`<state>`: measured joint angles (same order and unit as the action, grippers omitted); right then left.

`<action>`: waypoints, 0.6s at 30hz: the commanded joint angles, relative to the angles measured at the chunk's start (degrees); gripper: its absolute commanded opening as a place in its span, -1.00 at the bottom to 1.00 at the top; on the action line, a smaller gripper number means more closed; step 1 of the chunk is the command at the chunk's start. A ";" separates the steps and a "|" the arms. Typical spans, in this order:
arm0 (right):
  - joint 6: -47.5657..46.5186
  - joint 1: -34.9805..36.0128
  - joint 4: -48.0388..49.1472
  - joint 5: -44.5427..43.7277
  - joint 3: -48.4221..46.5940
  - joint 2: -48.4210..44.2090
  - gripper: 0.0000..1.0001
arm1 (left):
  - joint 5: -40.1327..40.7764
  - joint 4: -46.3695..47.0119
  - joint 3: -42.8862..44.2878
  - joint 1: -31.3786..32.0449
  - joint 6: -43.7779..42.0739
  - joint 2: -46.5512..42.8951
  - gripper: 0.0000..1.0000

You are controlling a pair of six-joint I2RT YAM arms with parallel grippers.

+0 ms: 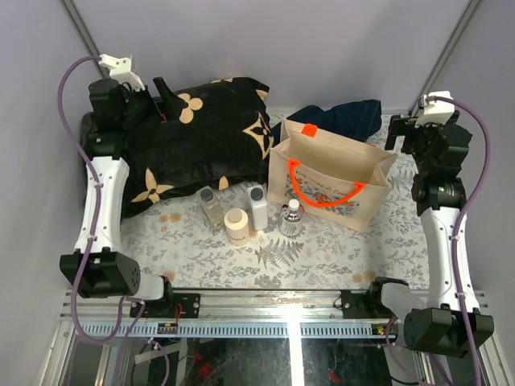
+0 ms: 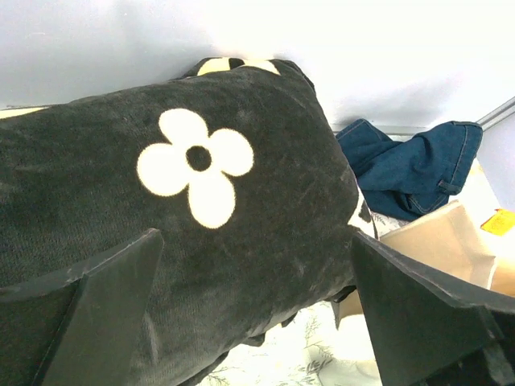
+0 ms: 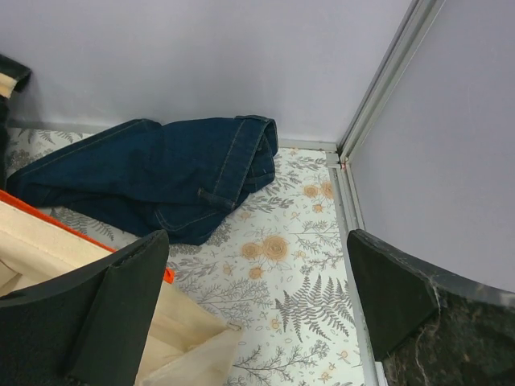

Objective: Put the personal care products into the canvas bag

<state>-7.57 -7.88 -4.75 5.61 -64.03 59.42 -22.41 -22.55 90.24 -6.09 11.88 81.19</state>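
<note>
Left tool point(image 2: 256, 239) and right tool point(image 3: 256, 239), both spread wide, well apart from containers point(image 1: 238, 225) beside canvas bag point(image 1: 364, 207)

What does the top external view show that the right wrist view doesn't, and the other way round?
Only top external: the four containers standing beside the bag, namely the clear bottle, beige jar, white bottle and faceted bottle, plus the black blanket. Only right wrist: the right gripper with its jaws apart, and the stitched seams of the navy cloth. Both: the navy cloth, the canvas bag with its orange trim, and the fern-print table cover.
</note>
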 commanded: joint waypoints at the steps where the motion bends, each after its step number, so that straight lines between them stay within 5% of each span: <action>1: -0.20 0.41 1.06 1.12 -4.54 0.22 0.99 | 0.53 2.44 -2.54 -0.06 1.05 -2.40 0.99; 9: 2.42 0.56 -2.60 3.99 -7.50 0.72 0.99 | -10.71 2.61 -0.18 0.95 -1.55 -0.60 0.99; 18: 7.23 1.20 -11.01 5.53 -10.81 1.68 0.99 | -2.53 -7.43 19.74 23.83 -10.64 13.73 0.99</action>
<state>-3.05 -7.35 -11.84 10.70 -70.00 60.55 -27.18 -25.63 102.35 10.52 6.17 89.93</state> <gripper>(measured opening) 0.994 0.995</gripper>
